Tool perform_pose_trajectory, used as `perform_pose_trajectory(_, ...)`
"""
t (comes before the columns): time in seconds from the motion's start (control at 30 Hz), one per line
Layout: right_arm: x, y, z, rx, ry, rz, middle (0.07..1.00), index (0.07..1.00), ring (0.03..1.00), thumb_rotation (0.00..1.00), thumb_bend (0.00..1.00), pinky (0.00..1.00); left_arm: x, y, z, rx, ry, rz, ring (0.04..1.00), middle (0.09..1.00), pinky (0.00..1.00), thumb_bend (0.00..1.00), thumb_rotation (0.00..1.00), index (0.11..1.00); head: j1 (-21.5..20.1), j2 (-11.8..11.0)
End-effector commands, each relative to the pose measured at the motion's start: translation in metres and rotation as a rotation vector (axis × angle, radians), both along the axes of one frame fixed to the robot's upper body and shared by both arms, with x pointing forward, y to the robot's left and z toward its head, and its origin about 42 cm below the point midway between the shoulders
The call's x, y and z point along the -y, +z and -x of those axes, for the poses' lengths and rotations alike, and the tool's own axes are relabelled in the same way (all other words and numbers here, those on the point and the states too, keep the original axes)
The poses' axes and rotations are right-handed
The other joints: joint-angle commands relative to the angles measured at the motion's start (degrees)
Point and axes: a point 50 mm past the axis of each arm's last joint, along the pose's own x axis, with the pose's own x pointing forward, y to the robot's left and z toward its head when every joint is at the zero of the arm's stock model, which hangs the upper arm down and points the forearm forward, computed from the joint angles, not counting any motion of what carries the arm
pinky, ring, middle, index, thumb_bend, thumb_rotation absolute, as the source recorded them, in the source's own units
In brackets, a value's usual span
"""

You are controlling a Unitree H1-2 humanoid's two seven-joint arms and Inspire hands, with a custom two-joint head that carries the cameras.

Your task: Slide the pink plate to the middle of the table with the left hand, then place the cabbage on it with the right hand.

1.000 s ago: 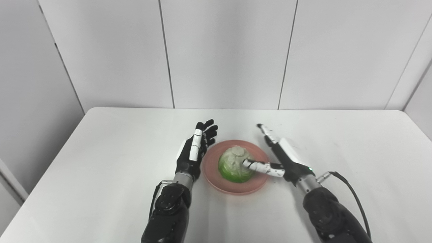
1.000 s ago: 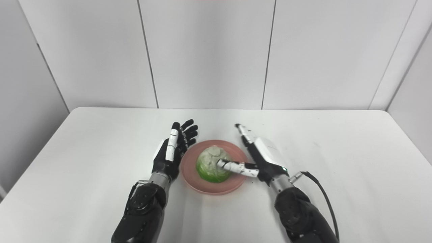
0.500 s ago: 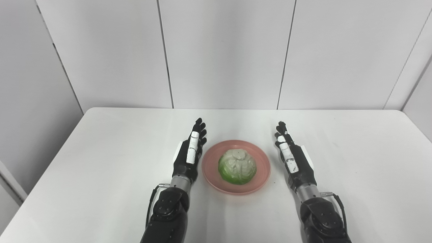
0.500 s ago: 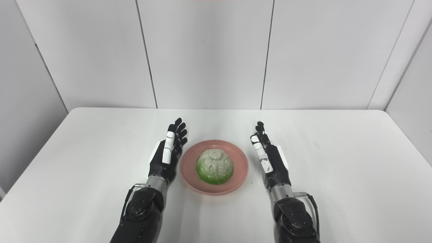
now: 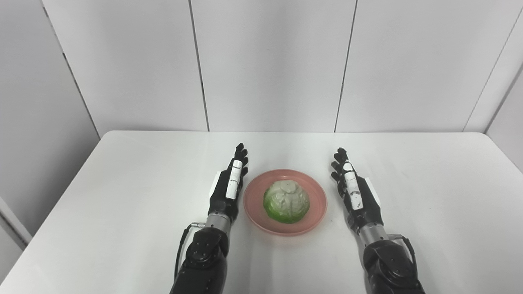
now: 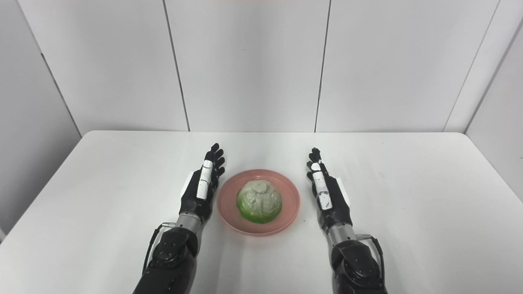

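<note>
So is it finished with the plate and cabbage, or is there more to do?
It looks finished. The plate sits mid-table with the cabbage resting on it. Nothing is in hand: the left hand and right hand are open, one on each side of the plate. Nothing appears left.

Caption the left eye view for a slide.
Cabbage sits on the pink plate, open left hand and right hand flanking it.

The cabbage (image 5: 286,202) sits on the plate (image 5: 315,215) near the middle of the table (image 5: 122,196). The left hand (image 5: 227,188) lies just beside the plate's left rim; the right hand (image 5: 356,195) lies beside its right rim, slightly farther off.
</note>
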Motion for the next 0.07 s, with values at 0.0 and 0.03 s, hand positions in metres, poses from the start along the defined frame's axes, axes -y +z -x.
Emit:
perform_pose_trajectory(0.0, -0.0055, 0.0197, -0.0095, 0.062, 0.014, -0.006, 1.0, 1.0, 1.0, 0.98, 0.79, 1.0, -0.0055, -0.0186, 0.0109, -0.038, -0.002, 0.002, 1.0, 1.0, 1.0, 0.82, 1.0, 1.0, 0.0, 0.0)
perform_pose_trajectory(0.03, -0.0058, 0.0197, -0.0096, 0.062, 0.013, -0.007, 1.0, 1.0, 1.0, 0.98, 0.78, 1.0, -0.0058, -0.0187, 0.0107, -0.039, -0.004, 0.003, 1.0, 1.0, 1.0, 0.82, 1.0, 1.0, 0.0, 0.0)
